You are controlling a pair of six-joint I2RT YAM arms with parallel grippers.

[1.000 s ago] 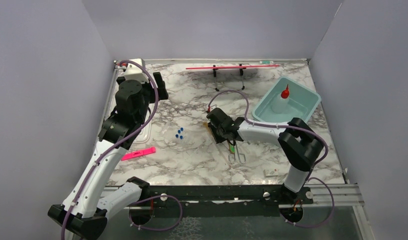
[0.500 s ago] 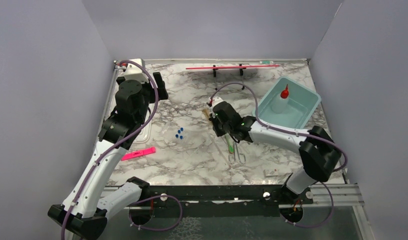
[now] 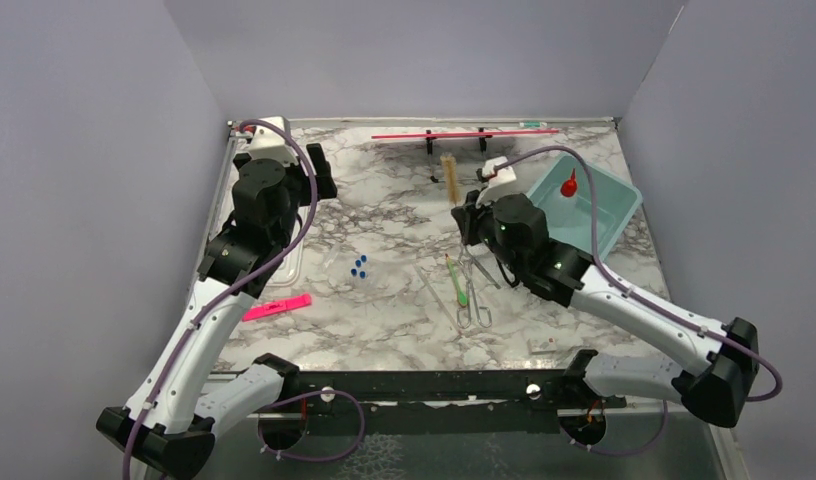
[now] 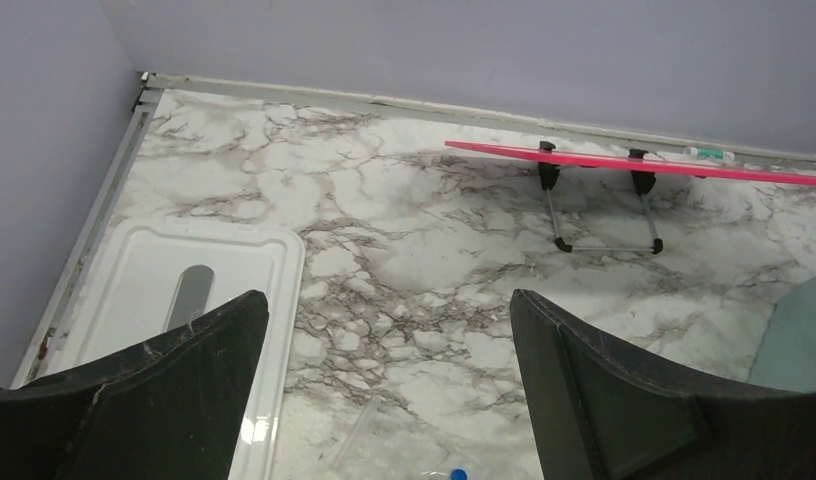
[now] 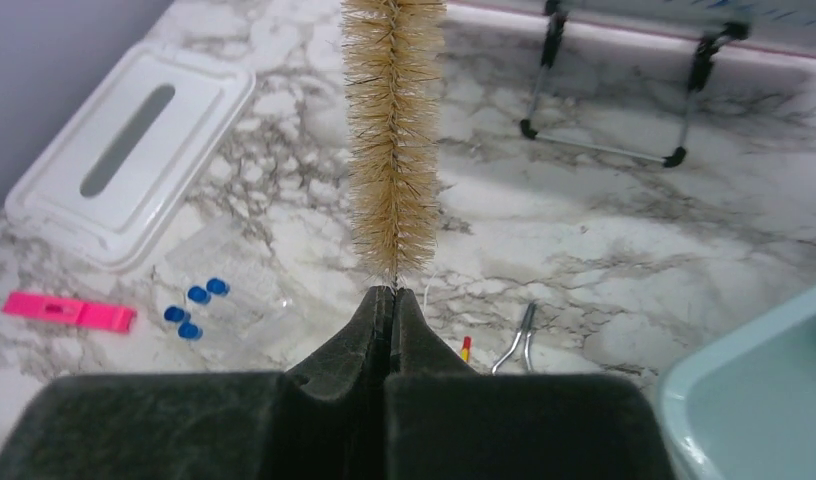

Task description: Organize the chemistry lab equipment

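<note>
Since the earlier frame, our right tool (image 5: 391,300) has lifted, clamped on the wire stem of the bristly tan brush (image 5: 392,130), which is now airborne above the desk (image 3: 384,300). We judge the brush light and its bristles soft, so grip the stem only. Our left tool (image 4: 384,300) stands spread.

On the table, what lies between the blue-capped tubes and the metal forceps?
The top view shows it: a thin rod and the green-handled tool lie side by side between the blue-capped tubes and the metal forceps.

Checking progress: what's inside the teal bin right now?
Only the squeeze bottle shows in the bin; the right arm covers its near-left corner, so anything there is hidden.
</note>
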